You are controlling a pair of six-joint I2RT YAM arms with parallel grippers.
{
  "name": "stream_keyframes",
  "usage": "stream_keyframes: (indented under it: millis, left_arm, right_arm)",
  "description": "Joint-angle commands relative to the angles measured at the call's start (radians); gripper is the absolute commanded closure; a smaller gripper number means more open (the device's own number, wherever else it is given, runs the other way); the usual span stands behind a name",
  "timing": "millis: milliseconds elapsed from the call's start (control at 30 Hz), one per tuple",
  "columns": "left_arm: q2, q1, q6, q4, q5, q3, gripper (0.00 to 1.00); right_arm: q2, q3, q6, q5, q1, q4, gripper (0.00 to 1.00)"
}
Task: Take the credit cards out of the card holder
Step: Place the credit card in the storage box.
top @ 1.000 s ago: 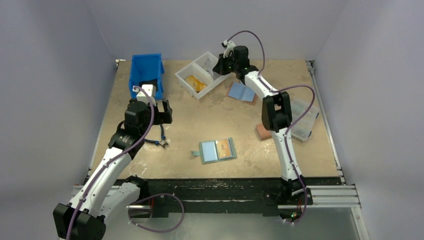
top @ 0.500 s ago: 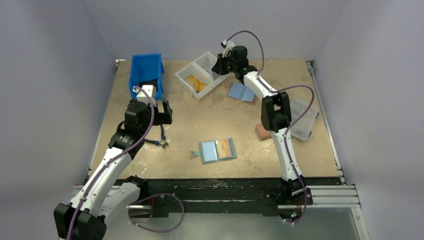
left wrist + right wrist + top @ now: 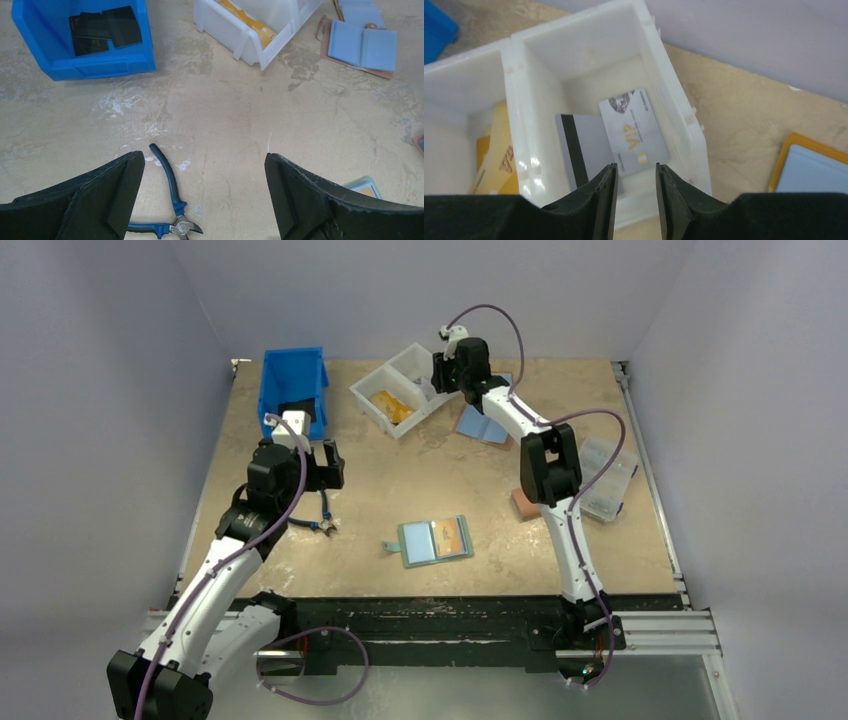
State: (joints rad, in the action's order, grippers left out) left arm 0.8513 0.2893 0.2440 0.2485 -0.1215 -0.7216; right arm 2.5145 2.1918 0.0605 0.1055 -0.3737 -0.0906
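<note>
The teal card holder (image 3: 435,541) lies open and flat near the table's front middle, with a tan-orange credit card (image 3: 455,533) showing in its right sleeve; one corner of it shows in the left wrist view (image 3: 365,186). My right gripper (image 3: 440,372) (image 3: 636,170) hangs open over the right compartment of the white bin (image 3: 674,95), with nothing between its fingers. In that compartment lie a silver VIP card (image 3: 634,131) and a grey card with a black stripe (image 3: 576,150). My left gripper (image 3: 325,480) (image 3: 205,165) is wide open and empty, left of the holder.
Blue-handled pliers (image 3: 167,200) lie under the left gripper. A blue bin (image 3: 293,390) holds dark cards (image 3: 102,30). Orange cards (image 3: 499,160) fill the white bin's left compartment. Light-blue wallets (image 3: 483,425), a salmon-pink wallet (image 3: 525,505) and a clear box (image 3: 610,480) sit on the right.
The right wrist has shifted slightly to the left over the white bin and its jaws have parted. The left arm and the card holder have not moved.
</note>
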Motion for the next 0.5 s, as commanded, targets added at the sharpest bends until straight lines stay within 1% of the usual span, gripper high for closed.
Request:
stream_keyframes:
  millis: [0, 67, 167, 267, 367, 467]
  left_arm:
    - [-0.025, -0.007, 0.011, -0.057, 0.052, 0.007, 0.01]
    - [-0.025, -0.007, 0.016, -0.061, 0.077, 0.01, 0.01]
    - [-0.018, -0.007, 0.023, -0.07, 0.129, 0.011, 0.01]
    - [-0.002, -0.007, 0.034, -0.08, 0.212, 0.012, 0.01]
    - [0.022, -0.007, 0.058, -0.103, 0.318, 0.016, 0.01]
    - [0.045, -0.006, 0.122, -0.154, 0.464, 0.036, 0.01]
  right_arm:
    - [-0.205, -0.075, -0.055, -0.028, 0.001, 0.029, 0.6]
    - [-0.271, -0.135, -0.056, 0.036, 0.002, 0.025, 0.6]
    - [-0.381, -0.232, -0.122, 0.156, 0.001, -0.001, 0.6]
    - [-0.493, -0.317, -0.218, 0.324, 0.005, -0.091, 0.6]
    - [-0.623, -0.432, -0.286, 0.511, 0.015, -0.173, 0.58]
    - [-0.794, -0.604, -0.362, 0.648, 0.019, -0.229, 0.57]
